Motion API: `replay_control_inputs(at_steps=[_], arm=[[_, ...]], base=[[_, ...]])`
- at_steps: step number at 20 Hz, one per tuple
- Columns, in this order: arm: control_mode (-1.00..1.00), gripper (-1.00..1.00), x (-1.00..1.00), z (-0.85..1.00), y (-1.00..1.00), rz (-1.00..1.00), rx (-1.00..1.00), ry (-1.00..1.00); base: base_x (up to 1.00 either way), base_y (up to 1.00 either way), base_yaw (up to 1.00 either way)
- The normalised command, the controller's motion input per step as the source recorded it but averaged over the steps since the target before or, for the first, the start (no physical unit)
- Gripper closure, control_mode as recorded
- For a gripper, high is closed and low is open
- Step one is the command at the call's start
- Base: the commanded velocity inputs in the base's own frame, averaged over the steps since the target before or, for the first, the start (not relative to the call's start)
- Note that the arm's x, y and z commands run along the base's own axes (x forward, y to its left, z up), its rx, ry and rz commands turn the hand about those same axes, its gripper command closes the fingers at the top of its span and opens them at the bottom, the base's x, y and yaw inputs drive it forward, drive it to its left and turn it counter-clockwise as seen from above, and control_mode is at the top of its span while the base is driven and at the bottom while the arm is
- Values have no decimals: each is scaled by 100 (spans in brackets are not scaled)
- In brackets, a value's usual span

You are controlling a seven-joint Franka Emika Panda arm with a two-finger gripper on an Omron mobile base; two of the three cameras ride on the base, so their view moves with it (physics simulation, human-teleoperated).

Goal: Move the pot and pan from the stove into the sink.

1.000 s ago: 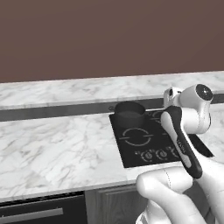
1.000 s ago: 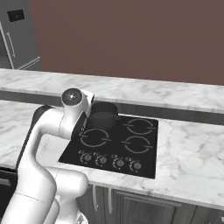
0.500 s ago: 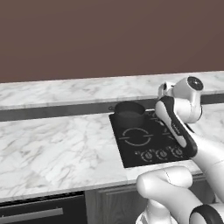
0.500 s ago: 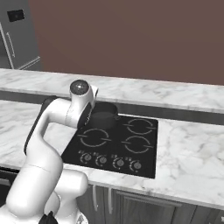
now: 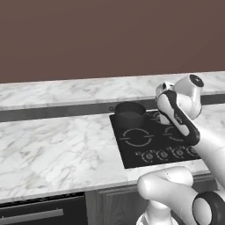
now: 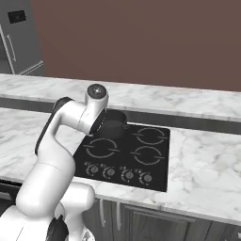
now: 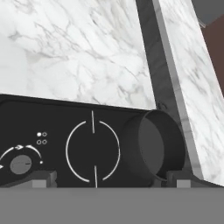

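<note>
Pot [image 5: 129, 115] dark grey; stove [image 6: 155, 160] black, white rings; counter [image 5: 52, 149] white-grey marble.

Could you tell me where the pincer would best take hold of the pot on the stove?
Probably the rim wall, from above. The pot stands upright and open-topped on the back burner of the stove, so one finger could go inside and one outside. Its small side lugs look too short to clamp.
</note>
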Motion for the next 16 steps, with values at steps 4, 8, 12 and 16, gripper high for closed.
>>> replay_control_inputs(at_steps=[4, 8, 12, 16], arm=[[-100, -100, 2, -3, 0, 9, 1, 0], [-100, -100, 15, -5, 0, 0, -1, 0], [-100, -100, 24, -22, 0, 0, -6, 0], [-100, -100, 27, -23, 0, 0, -4, 0]], base=[[0, 0, 0], [0, 0, 0], [0, 0, 0], [0, 0, 0]])
